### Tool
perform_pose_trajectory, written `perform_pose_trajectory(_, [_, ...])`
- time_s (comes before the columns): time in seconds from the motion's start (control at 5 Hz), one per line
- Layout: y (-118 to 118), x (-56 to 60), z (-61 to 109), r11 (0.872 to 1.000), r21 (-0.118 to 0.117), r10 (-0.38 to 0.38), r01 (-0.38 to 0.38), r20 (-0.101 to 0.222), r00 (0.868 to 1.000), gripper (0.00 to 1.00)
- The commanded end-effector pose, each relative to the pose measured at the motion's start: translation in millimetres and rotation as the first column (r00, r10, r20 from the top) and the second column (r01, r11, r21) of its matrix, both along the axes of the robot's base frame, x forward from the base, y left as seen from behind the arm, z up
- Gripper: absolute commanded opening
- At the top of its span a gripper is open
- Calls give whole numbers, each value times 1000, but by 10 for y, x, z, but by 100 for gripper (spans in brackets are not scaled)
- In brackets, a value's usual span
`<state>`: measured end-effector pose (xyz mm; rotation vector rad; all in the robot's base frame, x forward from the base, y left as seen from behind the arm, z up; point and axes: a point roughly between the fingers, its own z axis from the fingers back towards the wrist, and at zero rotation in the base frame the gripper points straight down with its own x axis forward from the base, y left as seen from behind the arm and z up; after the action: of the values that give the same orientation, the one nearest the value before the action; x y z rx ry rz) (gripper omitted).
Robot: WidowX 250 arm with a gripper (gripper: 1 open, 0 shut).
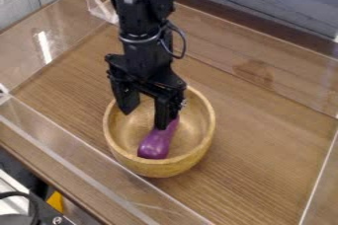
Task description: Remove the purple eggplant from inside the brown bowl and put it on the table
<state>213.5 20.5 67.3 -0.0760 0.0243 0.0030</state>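
Observation:
The purple eggplant (158, 142) lies inside the brown bowl (199, 142), leaning against its front wall, stem end toward the back and partly hidden. My black gripper (146, 105) hangs over the bowl's back half with its two fingers (126, 98) spread wide, reaching down inside the rim. Its jaws are open and nothing is held between them; the right finger stands just above the eggplant's upper end. The wood-grain table (264, 81) surrounds the bowl.
Clear acrylic walls (53, 170) border the table along the front and left. A small clear stand (103, 7) sits at the back left. Bare tabletop lies right of the bowl.

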Motion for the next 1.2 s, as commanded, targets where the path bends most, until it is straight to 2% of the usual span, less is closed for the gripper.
perform_pose_trajectory(0.0, [31, 39, -15, 1000, -9, -3, 4, 35, 999, 100])
perform_pose_trajectory(0.6, [4, 65, -169, 1000, -21, -11, 12, 82, 997, 100])
perform_pose_trajectory(1.0, [-61, 71, -242, 1000, -17, -22, 24, 106, 994, 100])
